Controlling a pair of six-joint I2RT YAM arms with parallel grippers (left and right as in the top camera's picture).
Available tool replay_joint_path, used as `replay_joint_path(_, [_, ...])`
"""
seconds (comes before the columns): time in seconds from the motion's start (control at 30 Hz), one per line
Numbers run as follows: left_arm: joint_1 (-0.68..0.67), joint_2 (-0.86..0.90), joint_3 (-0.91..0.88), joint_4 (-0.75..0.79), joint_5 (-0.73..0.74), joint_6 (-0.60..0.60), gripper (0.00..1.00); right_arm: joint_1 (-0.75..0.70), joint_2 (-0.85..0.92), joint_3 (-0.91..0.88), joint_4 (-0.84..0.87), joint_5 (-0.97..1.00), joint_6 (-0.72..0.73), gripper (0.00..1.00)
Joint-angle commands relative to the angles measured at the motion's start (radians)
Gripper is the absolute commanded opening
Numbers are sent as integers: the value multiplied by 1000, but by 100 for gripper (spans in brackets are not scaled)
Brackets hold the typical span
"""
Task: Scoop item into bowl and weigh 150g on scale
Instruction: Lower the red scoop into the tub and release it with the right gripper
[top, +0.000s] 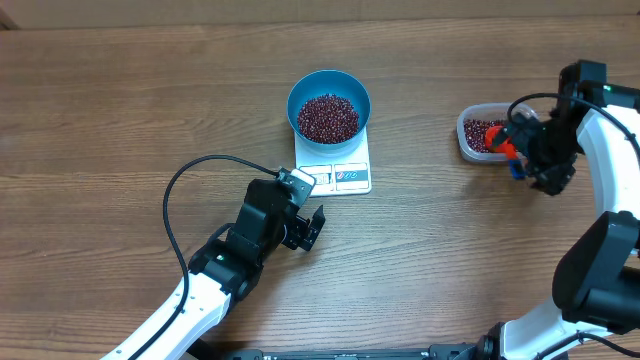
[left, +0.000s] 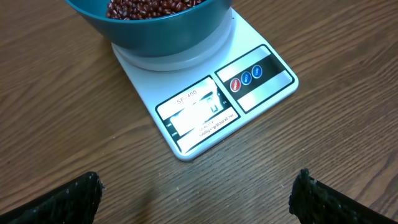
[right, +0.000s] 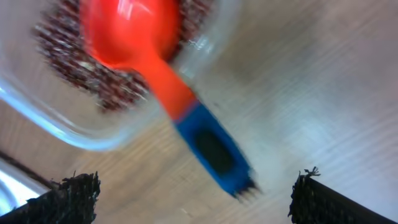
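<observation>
1. The right claw (right: 196, 198) is spread wide. Its dark fingertips sit at the two lower corners of the right wrist view and pinch nothing.
2. The spoon (right: 163, 78) lies just ahead of that claw, apart from both fingertips. Its long axis runs on a diagonal. The orange scoop end is up and left, inside the clear container (right: 93, 135), and the blue handle (right: 214, 149) sticks out down and right over the table (top: 120, 120), toward the gap between the fingertips.
3. The picture is smeared, so I cannot tell whether the spoon leans on the container's rim or hangs free of it.
4. The right arm is clearly the nearer one to the spoon. The left claw (top: 312, 228) is also spread and empty, and hangs near the scale (left: 193, 81) on its display side.
5. The beans (top: 329, 117) are small, dark red-brown and loose. One heap fills the bottom of the blue bowl (left: 161, 34), which stands centred on the scale. More lie in the container under the scoop end.
6. Glare washes out the display, so the weight cannot be read.
7. My guess is that any further scoop depends on closing across the blue handle — square to its axis, not along it.
</observation>
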Motion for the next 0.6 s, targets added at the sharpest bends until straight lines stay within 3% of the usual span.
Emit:
replay_joint_path(0.0, [-5, 8, -5, 3, -2, -13, 100, -26, -23, 80, -51, 35, -64, 100])
replay_joint_path(0.27, [-5, 8, -5, 3, -2, -13, 99, -19, -232, 197, -173, 56, -87, 100])
replay_joint_path(0.57, [-5, 8, -5, 3, -2, -13, 100, -20, -579, 204, -278, 56, -117, 100])
